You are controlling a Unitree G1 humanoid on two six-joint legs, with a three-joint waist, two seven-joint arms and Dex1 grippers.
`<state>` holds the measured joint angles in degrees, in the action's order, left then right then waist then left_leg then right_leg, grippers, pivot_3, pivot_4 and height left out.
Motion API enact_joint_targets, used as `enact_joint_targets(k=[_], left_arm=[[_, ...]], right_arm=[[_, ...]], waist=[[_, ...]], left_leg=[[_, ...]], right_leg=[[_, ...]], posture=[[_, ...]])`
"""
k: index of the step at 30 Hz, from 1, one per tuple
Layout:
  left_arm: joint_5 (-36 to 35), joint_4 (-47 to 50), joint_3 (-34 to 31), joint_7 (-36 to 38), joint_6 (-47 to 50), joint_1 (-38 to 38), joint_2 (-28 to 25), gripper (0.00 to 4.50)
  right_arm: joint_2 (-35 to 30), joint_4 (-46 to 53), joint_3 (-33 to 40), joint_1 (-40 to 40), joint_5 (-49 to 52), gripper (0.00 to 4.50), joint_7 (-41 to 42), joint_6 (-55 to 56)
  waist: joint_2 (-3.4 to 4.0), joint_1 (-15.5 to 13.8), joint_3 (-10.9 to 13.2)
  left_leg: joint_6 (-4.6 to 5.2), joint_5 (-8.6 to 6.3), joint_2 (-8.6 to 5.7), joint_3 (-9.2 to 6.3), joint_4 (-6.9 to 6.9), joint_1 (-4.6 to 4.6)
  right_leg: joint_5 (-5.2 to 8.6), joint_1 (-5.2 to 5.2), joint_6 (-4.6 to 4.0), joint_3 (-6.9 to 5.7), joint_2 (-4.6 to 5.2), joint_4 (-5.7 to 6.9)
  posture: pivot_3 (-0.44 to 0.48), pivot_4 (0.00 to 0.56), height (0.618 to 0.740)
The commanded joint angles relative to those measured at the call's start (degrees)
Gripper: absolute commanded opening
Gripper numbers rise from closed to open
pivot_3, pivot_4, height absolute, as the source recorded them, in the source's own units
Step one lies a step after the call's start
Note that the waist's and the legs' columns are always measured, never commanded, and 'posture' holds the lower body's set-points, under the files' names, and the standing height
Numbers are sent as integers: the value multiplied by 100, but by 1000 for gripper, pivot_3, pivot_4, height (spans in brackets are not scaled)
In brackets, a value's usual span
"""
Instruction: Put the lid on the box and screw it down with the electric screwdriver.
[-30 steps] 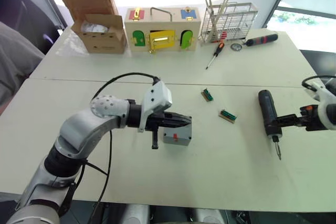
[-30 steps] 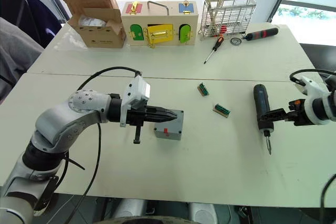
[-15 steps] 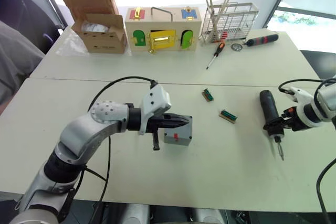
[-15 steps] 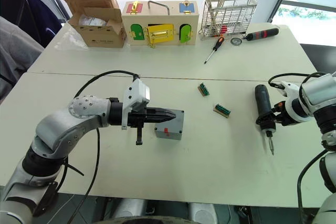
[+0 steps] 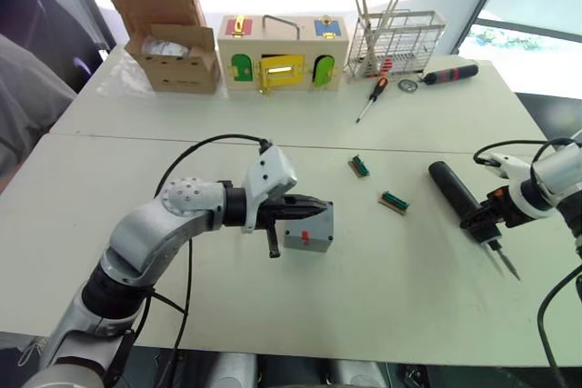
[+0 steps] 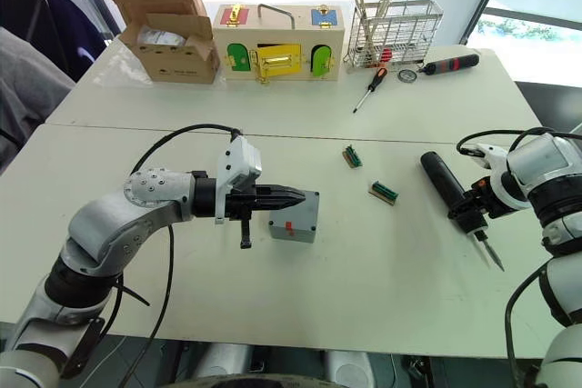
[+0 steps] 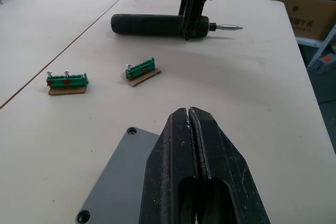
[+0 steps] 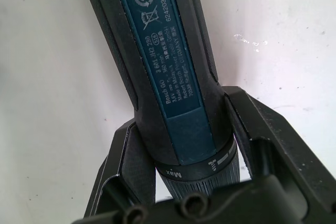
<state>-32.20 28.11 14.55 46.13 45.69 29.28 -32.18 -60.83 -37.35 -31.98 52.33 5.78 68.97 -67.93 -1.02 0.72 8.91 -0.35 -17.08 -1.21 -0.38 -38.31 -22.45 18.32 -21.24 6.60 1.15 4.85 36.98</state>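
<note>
The grey box (image 5: 307, 240), red mark on its near side, stands mid-table with the grey lid (image 7: 113, 182) lying flat on top. My left gripper (image 5: 317, 209) is shut, its fingertips resting just over the lid. At the right, my right gripper (image 5: 479, 217) is shut on the black electric screwdriver (image 5: 452, 188) close to its bit end. The tool lies slanted, rear end toward the table's middle and bit toward the near right. In the right wrist view the fingers (image 8: 123, 166) clamp both sides of the electric screwdriver (image 8: 157, 66).
Two green terminal blocks (image 5: 358, 164) (image 5: 395, 199) lie between box and screwdriver. Along the far edge stand a cardboard box (image 5: 168, 38), a wooden latch box (image 5: 282, 50) and a wire rack (image 5: 396, 38), with an orange-handled screwdriver (image 5: 371, 97) and a red-and-black tool (image 5: 450, 71).
My right gripper moved in from the table's right edge and swung the electric screwdriver's rear end left, so the tool now lies slanted, then closed on it. The left arm has stayed put.
</note>
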Motion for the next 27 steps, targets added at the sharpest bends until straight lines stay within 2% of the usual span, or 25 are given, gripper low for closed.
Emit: enact_joint_targets(k=[1,3,4,6,8,10,11,13,14,16,19,21,24,27], left_arm=[[-54,-40,-224,-21,-61,-43,26,0],[-105,-109,-299,15,-43,-81,10,0],[-140,-134,-326,58,-31,-82,-9,0],[-234,-226,-415,159,-18,-60,-44,0],[-308,-431,-506,248,1,48,-27,0],[-367,-691,-573,321,19,204,15,0],[-399,-835,-592,382,40,301,33,0],[-415,-1058,-570,517,67,456,37,0],[-389,-1152,-522,595,68,520,15,0],[-295,-1324,-381,771,40,628,-45,0],[-202,-1446,-276,941,0,693,-95,0],[-97,-1482,-114,1060,-9,731,-134,0],[319,-1639,296,1227,-252,758,-206,0],[830,-2154,571,1053,-571,895,35,0]], right_arm=[[56,-448,1114,856,270,1784,-176,55],[-28,-412,1875,1277,437,1784,-538,61],[-144,-153,2176,1232,518,1784,-681,-133],[-228,492,2979,1067,721,1784,-1069,-638],[-42,1649,4158,598,908,1784,-1585,-1034],[716,3217,5586,-100,1131,1784,-2087,-966],[1387,4233,6273,-513,1388,1784,-2299,-656],[2710,5748,7245,-992,1837,1784,-2798,-352],[3301,6267,7503,-1166,2010,1784,-3079,-307],[4325,7007,7754,-1549,2490,1784,-3439,-112],[5218,7458,7957,-1755,3081,1784,-3947,303],[5679,7658,7689,-2031,3040,1784,-4326,813],[5912,7873,6907,-2553,2891,1784,-4449,1431],[5773,7955,6190,-3064,2794,1784,-4362,1862]], waist=[[17,25,13],[117,38,59],[149,28,52],[151,-38,52],[150,-129,52],[144,-151,48],[142,-144,48],[143,-116,50],[146,-106,51],[150,-107,52],[150,-135,52],[149,-129,52],[148,-97,50],[149,-11,50]], left_leg=[[0,0,0,1,0,0],[0,1,-13,15,0,-17],[-1,5,-19,27,1,-38],[-23,27,-9,21,8,-121],[-34,33,8,-7,12,-159],[-36,34,10,-18,12,-189],[-36,34,11,-22,11,-196],[-36,37,6,-9,-3,-201],[-31,39,3,0,-14,-202],[-20,58,-7,5,-28,-202],[-15,55,-12,-4,-77,-196],[-9,56,-21,-5,-82,-194],[-5,53,-23,-15,-74,-193],[-6,53,-25,-8,-60,-194]], right_leg=[[0,0,-1,0,0,0],[-5,-26,-5,13,11,7],[-5,-56,-4,18,16,21],[-5,-165,-1,13,3,57],[-4,-212,-3,-6,-19,87],[-3,-237,-6,-12,-26,114],[-3,-239,-6,-16,-29,113],[-3,-238,-3,-15,-28,115],[-4,-238,-2,-12,-28,119],[-8,-235,7,-5,-21,124],[-10,-212,10,-3,-22,136],[-13,-209,13,2,-19,137],[-13,-210,14,2,-22,138],[-13,-219,14,5,-22,151]], posture=[[0,150,740],[0,150,740],[0,150,740],[0,150,740],[0,150,740],[0,150,740],[0,150,740],[0,150,740],[0,150,740],[0,150,740],[0,150,740],[0,150,740],[0,150,740],[0,150,740]])
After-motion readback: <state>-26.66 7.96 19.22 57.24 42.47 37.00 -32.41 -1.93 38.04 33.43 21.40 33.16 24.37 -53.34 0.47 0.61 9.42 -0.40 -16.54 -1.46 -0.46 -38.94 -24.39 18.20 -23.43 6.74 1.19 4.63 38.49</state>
